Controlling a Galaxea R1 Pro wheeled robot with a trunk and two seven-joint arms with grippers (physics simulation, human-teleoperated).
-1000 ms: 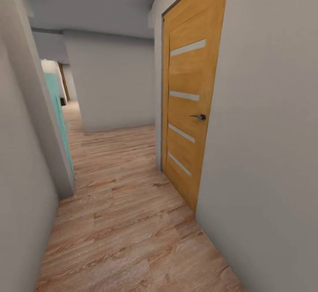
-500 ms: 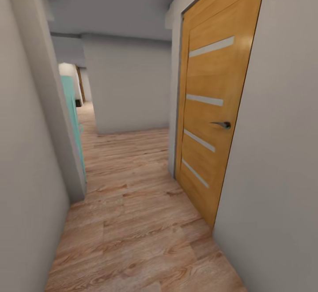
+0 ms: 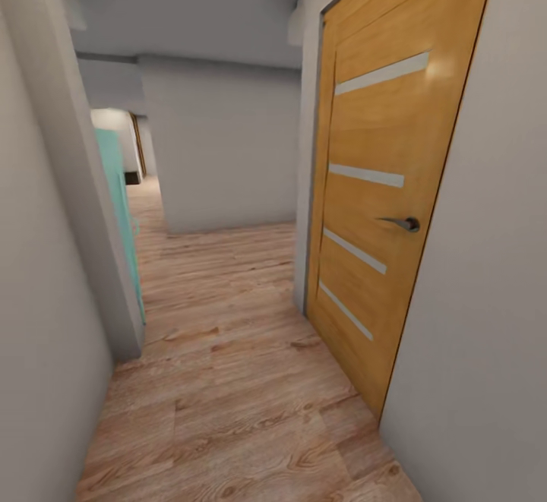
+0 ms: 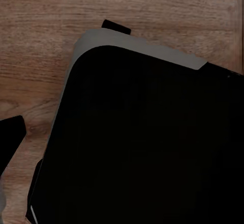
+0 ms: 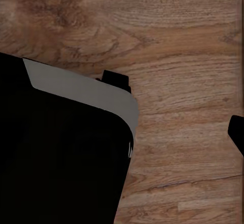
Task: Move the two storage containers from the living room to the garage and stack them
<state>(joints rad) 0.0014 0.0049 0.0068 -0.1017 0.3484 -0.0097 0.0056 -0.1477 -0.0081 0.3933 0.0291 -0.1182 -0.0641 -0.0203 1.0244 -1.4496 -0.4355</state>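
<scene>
I am in a narrow corridor with a light wood plank floor point(image 3: 228, 380). The two storage containers, the living room and the garage floor are out of view. On the right wall stands a shut orange-wood door point(image 3: 380, 206) with four narrow glass slits and a metal handle point(image 3: 403, 222). In the left wrist view one dark fingertip point(image 4: 10, 137) of my left gripper point(image 4: 122, 142) shows at the frame's edge above the planks. A fingertip point(image 5: 237, 132) of my right gripper point(image 5: 122, 132) shows likewise in the right wrist view. Both grippers hold nothing.
A grey wall point(image 3: 45, 297) closes the left side, ending at a corner beside a turquoise panel point(image 3: 121, 206). A white-grey wall block point(image 3: 220, 153) stands ahead, with a passage running on at its left. My black base point(image 4: 152, 148) shows under both wrists.
The camera has moved forward along the corridor. The orange-wood door now looks larger and sits further right in the picture.
</scene>
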